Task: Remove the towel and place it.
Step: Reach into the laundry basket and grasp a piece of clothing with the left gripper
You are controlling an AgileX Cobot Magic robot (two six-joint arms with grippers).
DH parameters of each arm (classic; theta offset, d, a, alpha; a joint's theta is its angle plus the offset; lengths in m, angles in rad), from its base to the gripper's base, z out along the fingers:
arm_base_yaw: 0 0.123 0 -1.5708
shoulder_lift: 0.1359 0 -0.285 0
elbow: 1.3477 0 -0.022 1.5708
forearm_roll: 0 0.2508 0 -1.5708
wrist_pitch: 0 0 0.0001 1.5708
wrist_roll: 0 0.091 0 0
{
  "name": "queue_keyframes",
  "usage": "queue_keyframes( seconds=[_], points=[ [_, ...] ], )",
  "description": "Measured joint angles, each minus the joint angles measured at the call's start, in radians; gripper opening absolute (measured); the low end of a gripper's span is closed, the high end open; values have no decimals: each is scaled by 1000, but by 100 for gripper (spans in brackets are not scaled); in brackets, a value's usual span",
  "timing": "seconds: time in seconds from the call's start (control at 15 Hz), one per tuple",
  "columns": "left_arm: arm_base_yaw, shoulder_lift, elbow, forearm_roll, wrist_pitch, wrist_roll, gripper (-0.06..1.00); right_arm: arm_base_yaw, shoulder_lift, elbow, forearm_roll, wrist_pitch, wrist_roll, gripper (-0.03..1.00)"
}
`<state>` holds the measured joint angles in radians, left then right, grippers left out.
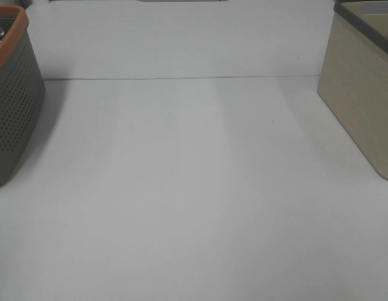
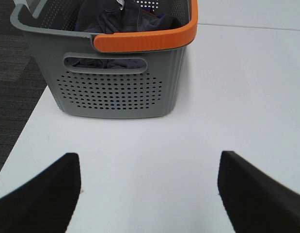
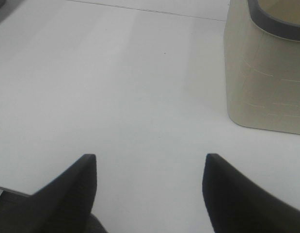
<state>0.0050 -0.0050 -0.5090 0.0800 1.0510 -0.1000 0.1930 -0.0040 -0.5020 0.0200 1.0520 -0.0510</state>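
The dark charcoal towel point(image 2: 125, 19) lies crumpled inside a grey perforated basket with an orange rim point(image 2: 116, 92); a small white tag shows at its top. In the exterior high view the basket point(image 1: 12, 106) stands at the left edge and the towel is hidden. My left gripper point(image 2: 149, 187) is open and empty above the white table, a short way in front of the basket. My right gripper point(image 3: 150, 187) is open and empty above the table, near a beige bin point(image 3: 266, 73). Neither gripper shows in the exterior high view.
The beige bin with a dark grey rim point(image 1: 363, 94) stands at the right edge of the white table point(image 1: 194, 188). A seam runs across the table at the back. Dark carpet point(image 2: 14, 73) lies beyond the table's edge beside the basket.
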Motion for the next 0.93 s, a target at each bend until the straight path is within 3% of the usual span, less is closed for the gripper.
queue_keyframes(
  seconds=[0.93],
  points=[
    [0, 0, 0, -1, 0, 0, 73, 0, 0, 0, 0, 0, 0, 63]
  ],
)
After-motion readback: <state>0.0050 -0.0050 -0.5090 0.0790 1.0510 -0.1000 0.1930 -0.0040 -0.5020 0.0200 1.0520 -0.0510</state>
